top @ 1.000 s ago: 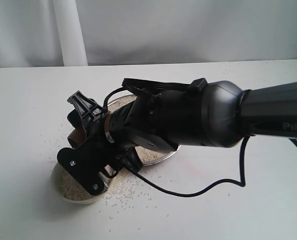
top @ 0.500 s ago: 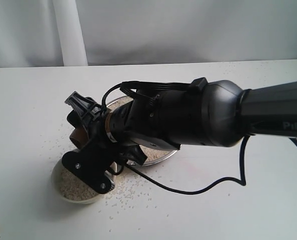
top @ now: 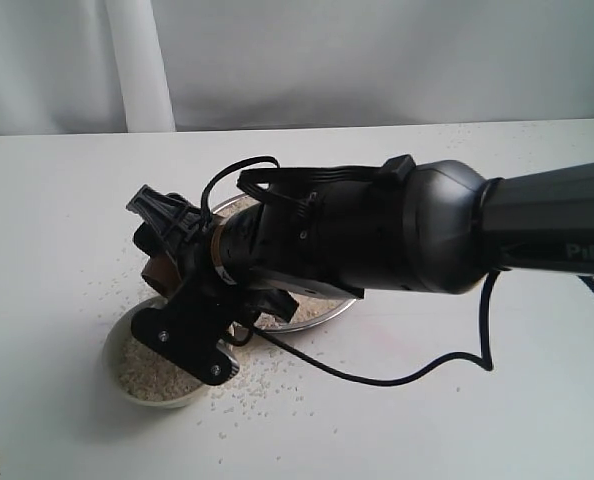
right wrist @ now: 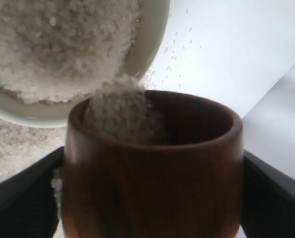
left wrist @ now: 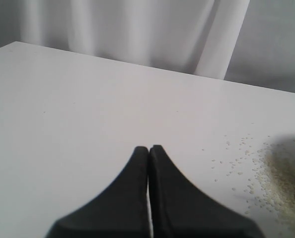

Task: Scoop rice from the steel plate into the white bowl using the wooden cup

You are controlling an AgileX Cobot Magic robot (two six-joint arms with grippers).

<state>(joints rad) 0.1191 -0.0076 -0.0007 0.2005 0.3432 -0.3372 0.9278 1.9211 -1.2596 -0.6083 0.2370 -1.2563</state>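
right end effector [top: 174, 280] grips wooden cup [right wrist: 152, 168], white bowl [top: 112, 350] beneath | arm [top: 397, 235] hides much of steel plate [top: 319, 308] | left end effector [left wrist: 148, 148]: tips touching, empty

From where I stand, only one bit of writing can be read: pale grey letters [top: 589, 252] spelling "PiPE", printed low on the smooth black tubular forearm casing [top: 547, 215] of the right arm in the exterior view. The picture's right edge cuts the word off after the E.
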